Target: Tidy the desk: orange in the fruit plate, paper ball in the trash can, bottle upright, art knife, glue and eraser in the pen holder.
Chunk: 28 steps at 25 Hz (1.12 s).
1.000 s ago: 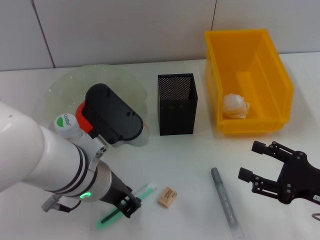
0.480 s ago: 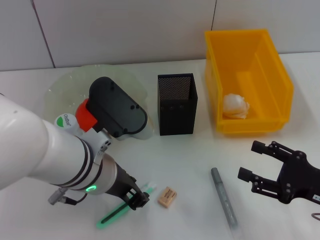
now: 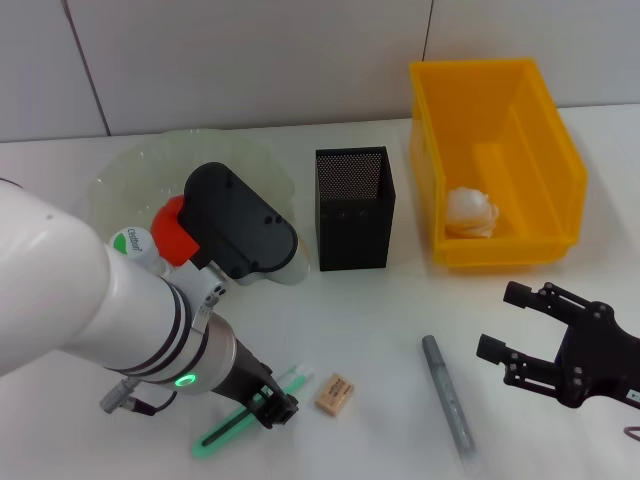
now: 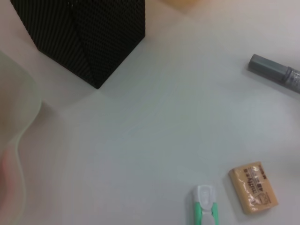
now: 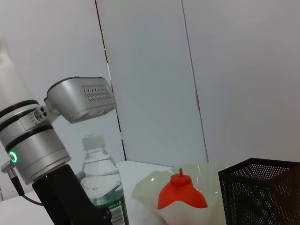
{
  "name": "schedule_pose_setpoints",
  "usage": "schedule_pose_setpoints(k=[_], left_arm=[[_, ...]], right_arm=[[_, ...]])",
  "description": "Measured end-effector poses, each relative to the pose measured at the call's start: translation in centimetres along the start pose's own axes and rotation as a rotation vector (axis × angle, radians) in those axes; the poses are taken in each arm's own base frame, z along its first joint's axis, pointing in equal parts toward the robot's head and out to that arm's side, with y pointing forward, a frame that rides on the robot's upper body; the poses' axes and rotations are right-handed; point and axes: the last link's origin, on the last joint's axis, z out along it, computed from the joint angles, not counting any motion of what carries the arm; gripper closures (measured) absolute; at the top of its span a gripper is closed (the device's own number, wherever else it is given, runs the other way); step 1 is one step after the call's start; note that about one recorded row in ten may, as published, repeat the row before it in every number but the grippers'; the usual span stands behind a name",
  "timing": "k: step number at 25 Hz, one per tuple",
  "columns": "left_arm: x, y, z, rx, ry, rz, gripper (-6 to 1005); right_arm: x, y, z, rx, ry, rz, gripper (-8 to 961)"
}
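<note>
Black mesh pen holder (image 3: pixel 355 208), glossy yellow plastic trash can (image 3: pixel 495 160).

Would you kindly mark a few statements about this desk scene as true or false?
1. The paper ball lies in the yellow bin. True.
2. The eraser is in the pen holder. False: it lies on the desk.
3. The bottle stands upright. True.
4. The orange lies on the desk beside the grey pen. False: it sits in the fruit plate.
5. The right gripper holds the pen. False: it is open and empty.
</note>
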Motion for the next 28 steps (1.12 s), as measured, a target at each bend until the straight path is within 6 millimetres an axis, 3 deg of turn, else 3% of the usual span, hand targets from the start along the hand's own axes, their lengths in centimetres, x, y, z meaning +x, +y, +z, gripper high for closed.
schedule_pose_setpoints(k=[9, 12, 28], left_arm=[[-0.17, -0.1, 0.08, -0.001, -0.01, -0.004, 579], [-0.18, -0.07, 0.12, -0.001, -0.012, -0.003, 712], [-0.28, -0.22, 0.46, 0.001, -0.03, -0.001, 727]], right_arm=[[-0.01, -0.01, 0.0, 0.0, 0.0, 0.0, 144], [-0.01, -0.01, 0.01, 0.0, 0.0, 0.0, 144], [0.0, 0.01, 0.02, -0.001, 0.001, 0.0, 144]])
